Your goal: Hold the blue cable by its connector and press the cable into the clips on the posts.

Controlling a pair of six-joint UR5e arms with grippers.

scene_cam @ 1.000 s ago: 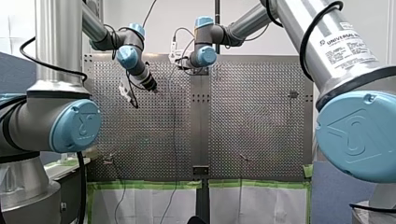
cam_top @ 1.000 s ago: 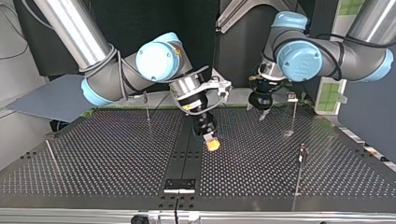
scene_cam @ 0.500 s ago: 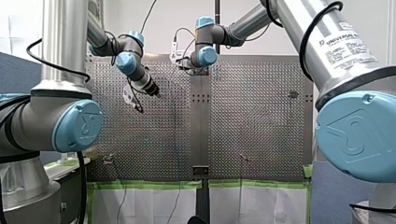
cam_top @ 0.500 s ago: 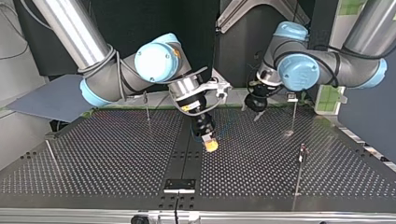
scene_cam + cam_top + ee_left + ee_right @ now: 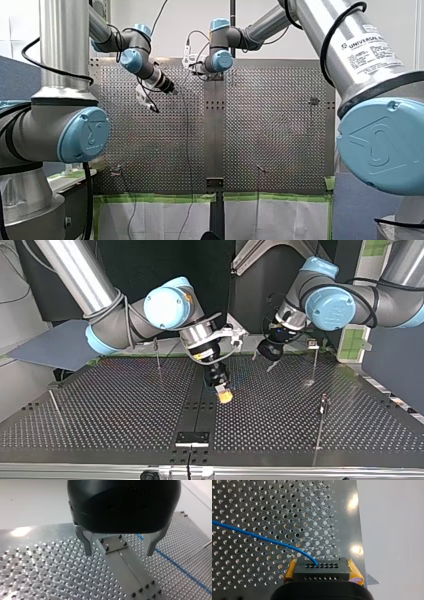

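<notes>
Lettering on a white label (image 5: 372, 50) on my right arm (image 5: 310, 15) reads "UNIVERSAL R", the rest too small to tell. My right gripper (image 5: 322, 566) clamps the connector (image 5: 322, 571), a black block with rows of small round holes, between yellow pads (image 5: 354, 571). The thin blue cable (image 5: 262, 538) curves from it across the shiny perforated metal table (image 5: 249, 505). My left gripper (image 5: 120, 551) holds its tapered metal fingers (image 5: 87, 545) apart and empty, with the cable beside them.

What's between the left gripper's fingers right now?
Nothing held. The left wrist view shows the left gripper open over the table's centre strip; the cable runs outside the fingers.
</notes>
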